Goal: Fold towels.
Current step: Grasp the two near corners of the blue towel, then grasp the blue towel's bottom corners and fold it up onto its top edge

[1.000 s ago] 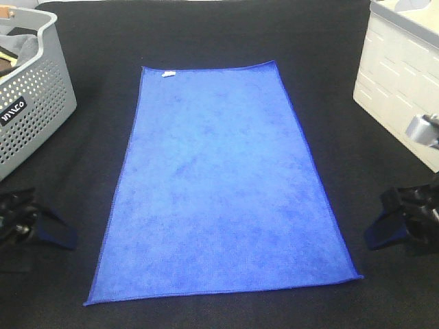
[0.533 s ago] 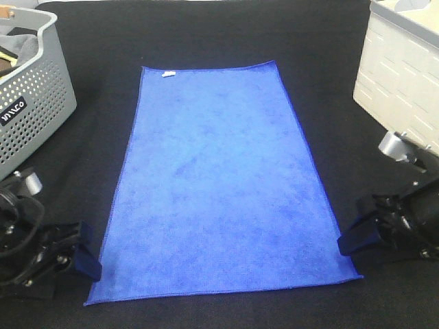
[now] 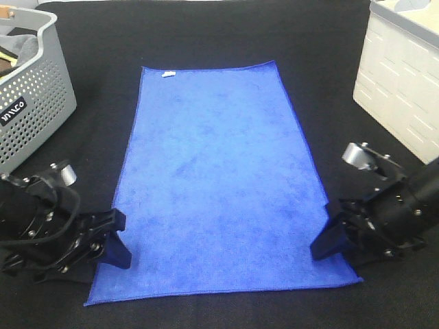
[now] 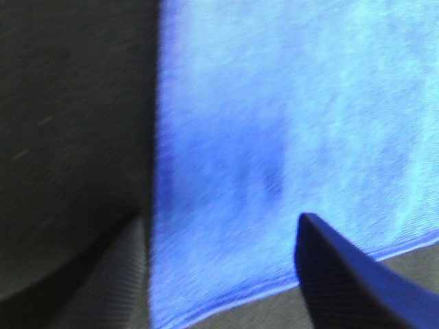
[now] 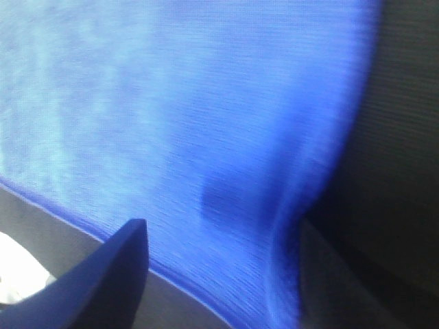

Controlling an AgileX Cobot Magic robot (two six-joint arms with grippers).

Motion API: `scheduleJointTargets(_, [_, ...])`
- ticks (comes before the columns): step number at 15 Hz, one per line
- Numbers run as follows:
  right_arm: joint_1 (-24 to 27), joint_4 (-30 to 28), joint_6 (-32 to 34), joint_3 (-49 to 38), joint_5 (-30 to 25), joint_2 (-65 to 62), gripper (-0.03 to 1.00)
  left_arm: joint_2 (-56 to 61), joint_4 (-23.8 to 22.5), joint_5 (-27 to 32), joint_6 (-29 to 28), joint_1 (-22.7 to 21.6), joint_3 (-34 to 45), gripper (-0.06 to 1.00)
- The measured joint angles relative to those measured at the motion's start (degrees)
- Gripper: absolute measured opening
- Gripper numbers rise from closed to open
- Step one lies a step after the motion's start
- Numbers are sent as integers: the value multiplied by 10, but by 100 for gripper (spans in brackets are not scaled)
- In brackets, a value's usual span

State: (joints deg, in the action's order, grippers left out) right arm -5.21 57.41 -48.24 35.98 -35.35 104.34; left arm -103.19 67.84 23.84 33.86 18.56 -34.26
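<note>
Our towel (image 3: 219, 171) lies flat, no fold made yet, with our left claw (image 3: 118, 238) and right claw (image 3: 328, 234) open at its sides.

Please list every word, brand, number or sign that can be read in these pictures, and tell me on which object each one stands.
"...CO": white letters on a black label on the grey perforated basket; only the last two letters are sure, the first ones are unclear.
White tag at a far corner of the blue towel: too small to read.
White crate: no text shows.
Wrist views: none.
</note>
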Motion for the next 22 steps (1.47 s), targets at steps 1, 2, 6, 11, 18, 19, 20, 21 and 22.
scheduleJointTargets(1, [-17,7,6,5,6,6,59,-12,2,9,2,0,-11,55])
scheduleJointTargets(2, [-22,15,23,6,14,9,54,-22,3,17,3,0,-21,48])
scheduleJointTargets(6, [-22,8,65,6,44,16,19,-34,-7,14,3,1,-23,5])
scheduleJointTargets(11, [-22,5,65,6,42,15,0,-6,-32,13,2,0,-23,0])
scheduleJointTargets(18, [-22,-34,125,-2,-7,-75,0,72,-110,111,-40,-43,-22,0])
scheduleJointTargets(19, [-22,-38,133,-15,-12,-92,0,88,-129,128,-52,-43,-22,0])
scheduleJointTargets(20, [-22,-40,140,-34,-14,-112,0,108,-155,146,-73,-43,-22,0])
scheduleJointTargets(21, [-22,-41,144,-54,-16,-133,0,128,-188,166,-96,-43,-21,0])
scheduleJointTargets(22, [-22,-42,152,-77,-18,-155,0,154,-217,183,-124,-43,-15,0])
